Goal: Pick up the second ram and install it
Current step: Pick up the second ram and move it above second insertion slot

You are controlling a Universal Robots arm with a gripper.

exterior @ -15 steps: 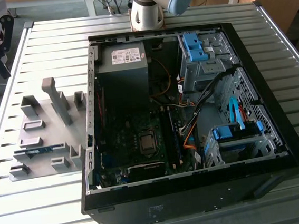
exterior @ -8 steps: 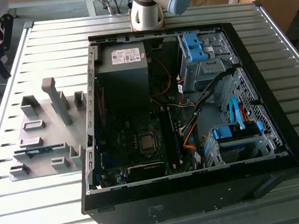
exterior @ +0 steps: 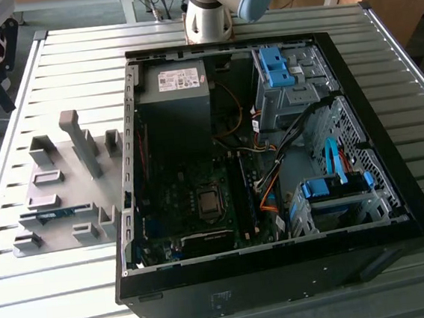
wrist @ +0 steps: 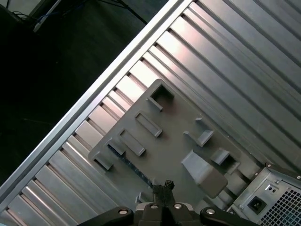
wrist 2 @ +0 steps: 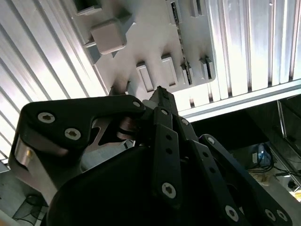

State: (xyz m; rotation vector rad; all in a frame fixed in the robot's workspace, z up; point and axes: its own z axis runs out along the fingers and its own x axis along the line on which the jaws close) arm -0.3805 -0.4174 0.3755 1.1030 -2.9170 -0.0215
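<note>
— Black gripper [wrist: 162, 185] nearest the lens: apart or together?
— Together, tips touching, nothing between them, hanging above the grey tray [wrist: 174, 136].
— And the second ram [exterior: 56, 214]?
— Standing on edge in a slot of that tray, apart from the gripper. Its long axis runs along the exterior view's left-right. It is a thin strip, blue along its top edge, dark in both wrist views.
— Farther off?
— The slatted metal table [exterior: 60, 294], then the open computer case [exterior: 283, 272] on the exterior view's right of the tray.
</note>
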